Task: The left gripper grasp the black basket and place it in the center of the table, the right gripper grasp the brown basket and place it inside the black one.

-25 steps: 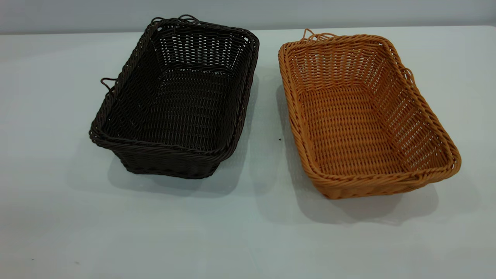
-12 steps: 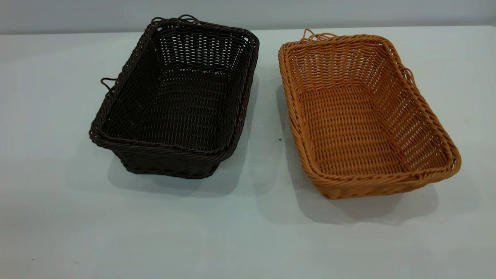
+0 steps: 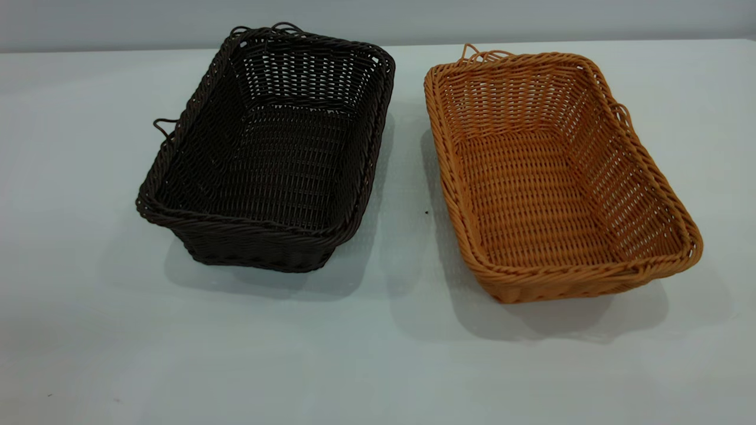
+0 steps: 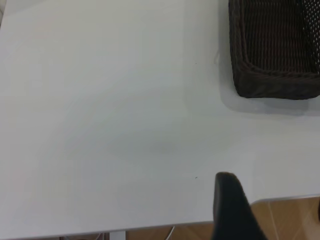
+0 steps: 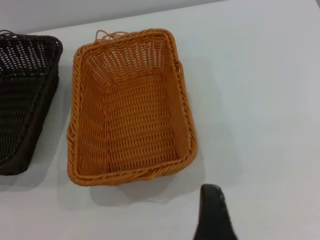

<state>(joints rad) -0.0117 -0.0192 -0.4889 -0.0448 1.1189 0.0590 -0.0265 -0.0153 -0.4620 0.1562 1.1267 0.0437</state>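
The black basket (image 3: 269, 159) stands upright on the white table (image 3: 378, 354), left of centre. The brown basket (image 3: 555, 177) stands upright beside it on the right, a narrow gap between them. Both are empty. Neither gripper shows in the exterior view. In the left wrist view my left gripper (image 4: 272, 215) is open and empty over the table's near edge, well short of the black basket (image 4: 275, 50). In the right wrist view only one black part of my right gripper (image 5: 214, 215) shows, above bare table, short of the brown basket (image 5: 130, 110).
The table's edge and a wooden floor (image 4: 285, 220) show under the left gripper. A corner of the black basket (image 5: 25, 95) also shows in the right wrist view. A grey wall runs behind the table.
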